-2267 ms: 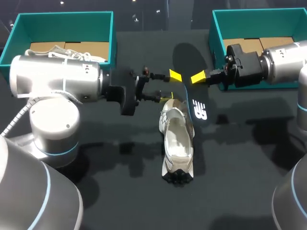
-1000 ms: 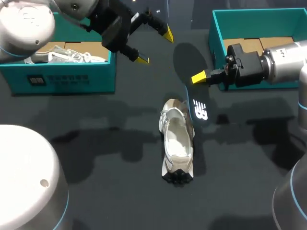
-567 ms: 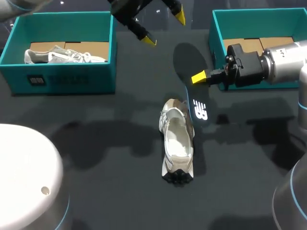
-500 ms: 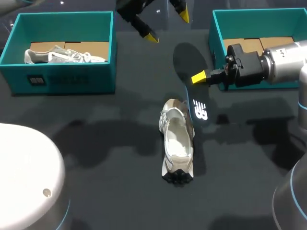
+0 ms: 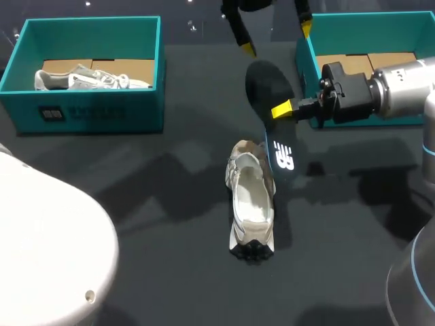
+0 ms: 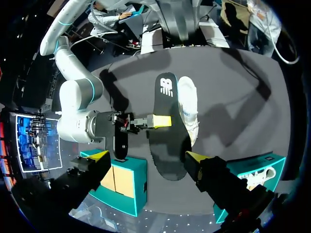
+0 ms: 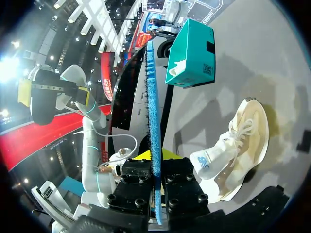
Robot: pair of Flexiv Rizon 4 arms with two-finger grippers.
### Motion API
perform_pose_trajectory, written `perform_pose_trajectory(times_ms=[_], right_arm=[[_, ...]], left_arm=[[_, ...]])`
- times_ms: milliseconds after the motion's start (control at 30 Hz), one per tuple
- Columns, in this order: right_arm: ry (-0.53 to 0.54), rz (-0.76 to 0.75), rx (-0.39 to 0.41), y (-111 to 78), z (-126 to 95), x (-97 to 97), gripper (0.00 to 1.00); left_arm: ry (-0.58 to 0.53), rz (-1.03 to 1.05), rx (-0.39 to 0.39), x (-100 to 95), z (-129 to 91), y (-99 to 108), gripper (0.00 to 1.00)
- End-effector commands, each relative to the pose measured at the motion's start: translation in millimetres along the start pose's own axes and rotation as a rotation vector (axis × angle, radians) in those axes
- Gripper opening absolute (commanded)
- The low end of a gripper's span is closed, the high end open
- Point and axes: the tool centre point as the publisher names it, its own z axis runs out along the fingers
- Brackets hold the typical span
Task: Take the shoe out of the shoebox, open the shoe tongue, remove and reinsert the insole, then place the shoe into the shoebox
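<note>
While the right gripper (image 5: 284,109) clamped the black insole (image 5: 267,87) on edge between both fingers, the shoe (image 5: 250,204) lay on the table (image 5: 170,176) just beside the insole's lower end. The left gripper (image 6: 146,156) hung above the insole, fingers spread wide and touching nothing.

Head view: fixed above and behind me, facing down on the table (image 5: 353,224).
Left wrist view: high, facing down; shares the shoe (image 6: 188,109) with both.
Right wrist view: close, along the insole (image 7: 153,121).
</note>
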Motion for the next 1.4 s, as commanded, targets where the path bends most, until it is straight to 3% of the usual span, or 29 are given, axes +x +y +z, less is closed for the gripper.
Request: perform_pose_trajectory(times_ms=[33, 333, 1000, 1400], right_arm=[[-0.002, 0.001, -0.001, -0.5, 1, 0.0, 0.00], [-0.002, 0.001, -0.001, -0.5, 1, 0.0, 0.00], [-0.002, 0.001, -0.001, -0.5, 1, 0.0, 0.00], [-0.002, 0.001, -0.001, -0.5, 1, 0.0, 0.00]], left_arm=[[0.452, -0.001, 0.005, -14.3, 5, 8, 1.00], [0.542, 0.007, 0.017, -24.0, 16, 8, 1.00], [0.501, -0.025, 0.018, -28.1, 21, 9, 1.00], [0.288, -0.023, -0.033, -8.7, 8, -2, 1.00]])
